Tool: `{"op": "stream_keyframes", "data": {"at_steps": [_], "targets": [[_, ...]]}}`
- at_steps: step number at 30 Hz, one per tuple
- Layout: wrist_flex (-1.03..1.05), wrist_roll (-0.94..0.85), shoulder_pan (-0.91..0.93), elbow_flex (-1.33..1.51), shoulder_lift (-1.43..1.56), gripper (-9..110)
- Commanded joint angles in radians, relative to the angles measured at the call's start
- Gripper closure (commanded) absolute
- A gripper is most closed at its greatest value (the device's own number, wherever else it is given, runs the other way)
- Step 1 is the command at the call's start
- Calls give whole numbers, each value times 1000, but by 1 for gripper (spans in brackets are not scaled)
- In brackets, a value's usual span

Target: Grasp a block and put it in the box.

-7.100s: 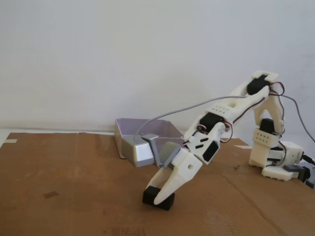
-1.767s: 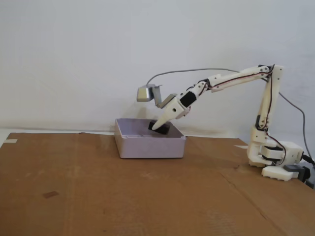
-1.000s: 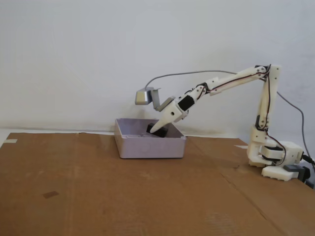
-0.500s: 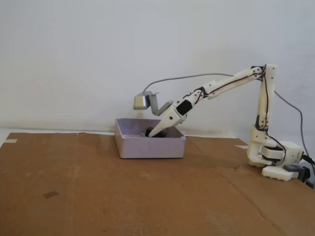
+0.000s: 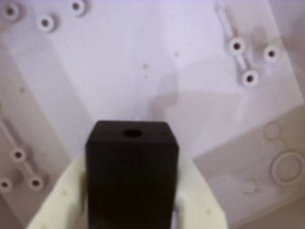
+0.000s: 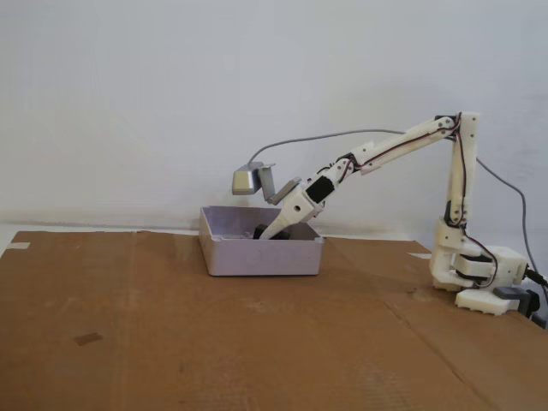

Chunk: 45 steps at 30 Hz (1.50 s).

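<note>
I have the small matte black rectangular block [image 5: 131, 176] clamped between the cream plastic fingers [image 5: 57, 205] of the white two-finger gripper [image 6: 265, 234], and the wrist view shows it end-on with a round hole in its near face. Behind it that view is filled by the floor of the shallow pale lilac-grey plastic box [image 5: 143, 62], with its moulded ribs and screw bosses, so I judge the block sits low inside the box and close to the floor (whether it touches, I cannot tell). In the fixed view the gripper dips over the box's right wall, its tip hidden behind the near wall, and only a dark sliver of the block [image 6: 261, 230] shows above the rim.

The arm reaches out long from its base [image 6: 479, 278] at the right of the fixed view, angled downward, which I take as the way to carry the block over the rim and set it down rather than drop it from height. The grey metallic camera cube [image 6: 247, 181] rides above the gripper on its bracket, clear of the box.

The brown cardboard sheet [image 6: 171, 342] around the box is bare, so nothing crowds the arm. What I would mind is the box wall itself, which the fingers must clear on the way out
</note>
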Motion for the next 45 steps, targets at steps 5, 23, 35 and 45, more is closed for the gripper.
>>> {"op": "stream_keyframes", "data": {"at_steps": [5,23,35,45], "targets": [[-49,-9,-8,-58,35,87],[-51,-9,-8,-58,37,72],[-101,-11,-8,-48,43,68],[-100,-11,-21,-72,110,68]]}}
